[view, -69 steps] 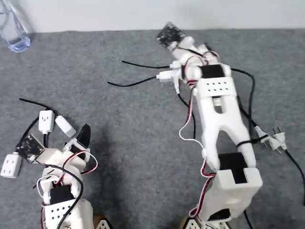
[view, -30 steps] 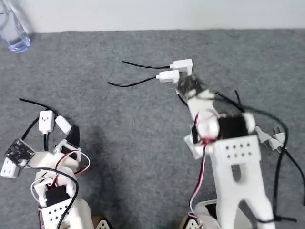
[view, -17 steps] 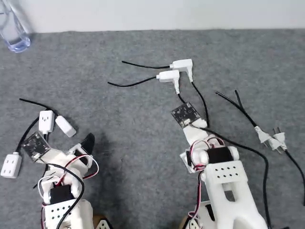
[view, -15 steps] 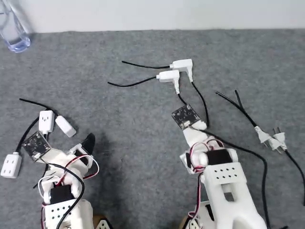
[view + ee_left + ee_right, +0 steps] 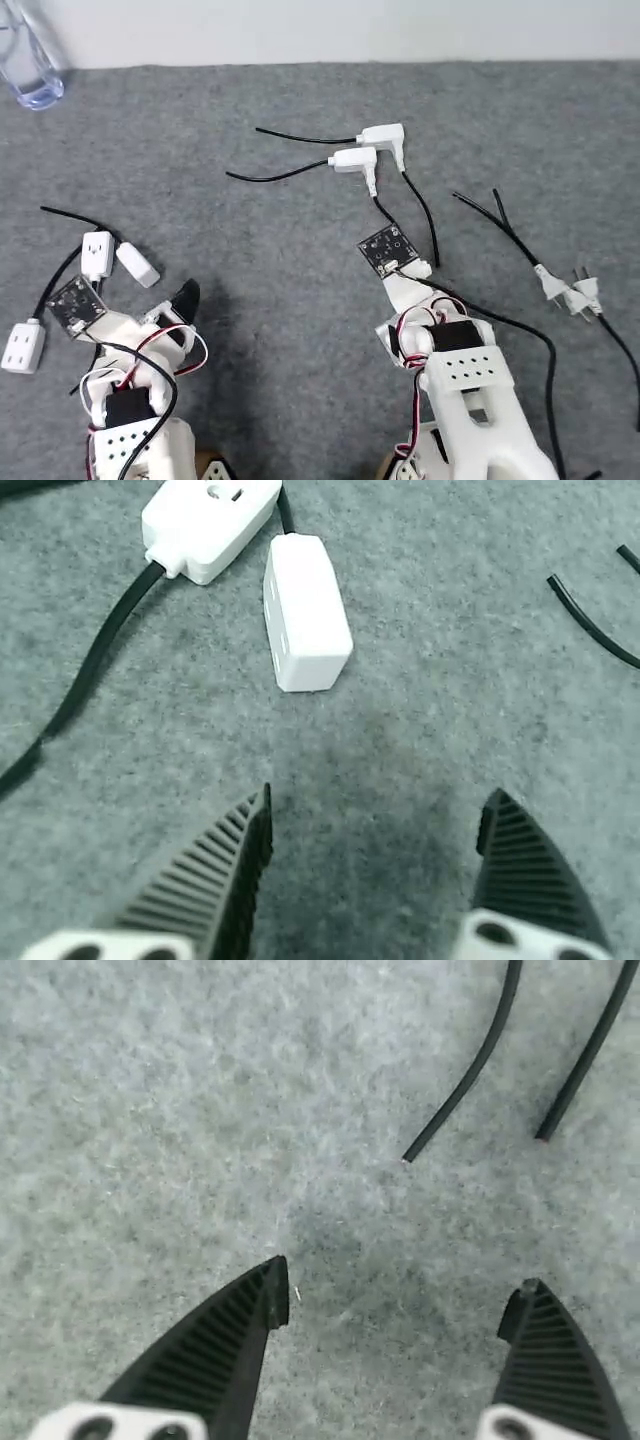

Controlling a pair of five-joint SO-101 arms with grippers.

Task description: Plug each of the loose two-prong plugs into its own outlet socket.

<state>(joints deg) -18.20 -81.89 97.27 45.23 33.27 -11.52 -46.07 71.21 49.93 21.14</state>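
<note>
Two grippers stand spread wide and empty. The left gripper (image 5: 378,815) is at 7 o'clock, facing the nearest socket (image 5: 305,610). The right gripper (image 5: 400,1295) is near 5 o'clock over bare mat (image 5: 280,300), with two cut cord ends (image 5: 405,1158) ahead of it.

The step in hand looks like fetching a plug. The right arm would do best to swing toward 3 o'clock and pinch one plug across its body, leaving the prongs free. It can then carry the plug level to a socket. The left gripper should pin that socket so it cannot slide on the mat. The prongs need lining up with the slots before any push.

By count, there are three loose two-prong plugs (image 5: 555,285) side by side at 3 o'clock and three white sockets (image 5: 97,254) at 8 to 9 o'clock. Two white connectors (image 5: 366,147) at 12 o'clock seem already mated.
</note>
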